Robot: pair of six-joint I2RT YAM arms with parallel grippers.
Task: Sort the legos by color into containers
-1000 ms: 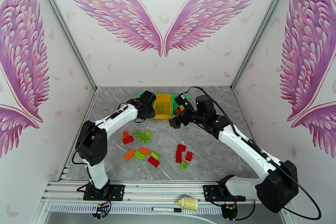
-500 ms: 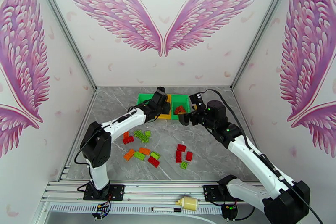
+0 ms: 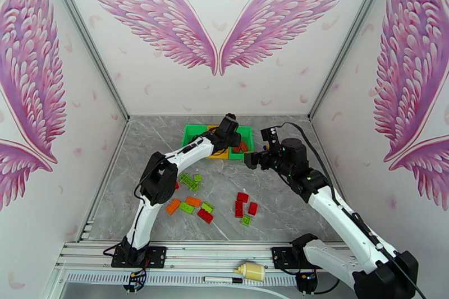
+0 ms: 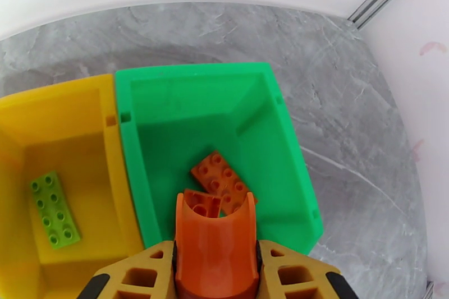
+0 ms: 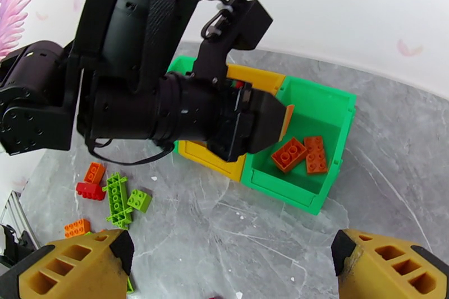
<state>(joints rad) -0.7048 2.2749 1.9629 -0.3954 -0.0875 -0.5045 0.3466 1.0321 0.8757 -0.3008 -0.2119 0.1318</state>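
Nearest me, loose legos (image 3: 193, 203) wait on the table (image 3: 280, 210), not yet sorted; further on, the right gripper (image 5: 231, 245) hangs wide open and empty; at the back, the left gripper (image 4: 216, 252) pinches an orange brick (image 4: 216, 227) over the green bin (image 4: 185, 104), I think so that it joins the orange ones (image 4: 224, 176) inside.

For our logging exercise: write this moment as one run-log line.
left gripper: shut on orange brick | over green bin | bin holds: loose orange bricks | right gripper: open, empty | next: release, likely

Left pincer (image 3: 229, 127) now over right-hand green bin (image 4: 269, 143)
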